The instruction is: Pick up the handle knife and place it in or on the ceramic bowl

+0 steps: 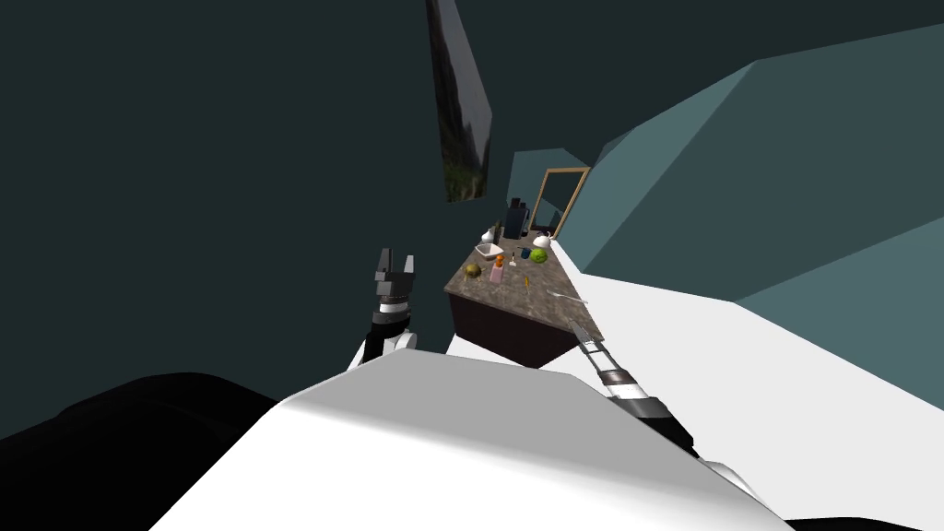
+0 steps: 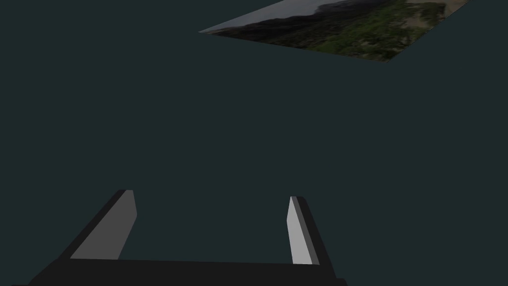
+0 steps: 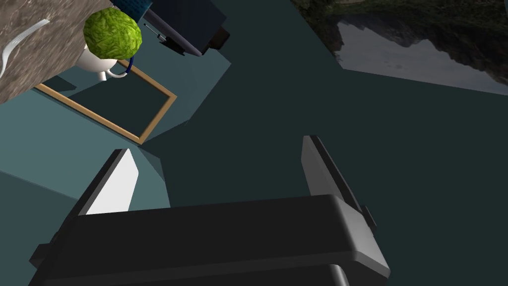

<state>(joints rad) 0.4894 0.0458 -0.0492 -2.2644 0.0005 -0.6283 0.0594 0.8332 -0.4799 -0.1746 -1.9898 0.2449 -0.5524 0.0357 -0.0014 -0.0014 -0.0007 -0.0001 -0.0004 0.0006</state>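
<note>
A brown stone-topped counter (image 1: 505,297) stands ahead of me, a little to the right. On its far left part sits a white bowl (image 1: 489,250). A thin utensil with a yellowish handle (image 1: 526,282), which looks like the knife, lies mid-counter. My right gripper (image 1: 577,326) is open and hovers at the counter's near right corner, short of the utensil. In the right wrist view the right gripper (image 3: 218,148) holds nothing. My left gripper (image 1: 395,263) is raised to the left of the counter, and the left wrist view shows this gripper (image 2: 211,196) open and empty.
Also on the counter are a green lettuce (image 3: 112,35), a white teapot (image 1: 541,241), a fork (image 1: 564,296), an orange bottle (image 1: 499,261), an olive lump (image 1: 473,270) and a dark appliance (image 1: 515,218). A wooden frame (image 1: 562,198) leans behind it.
</note>
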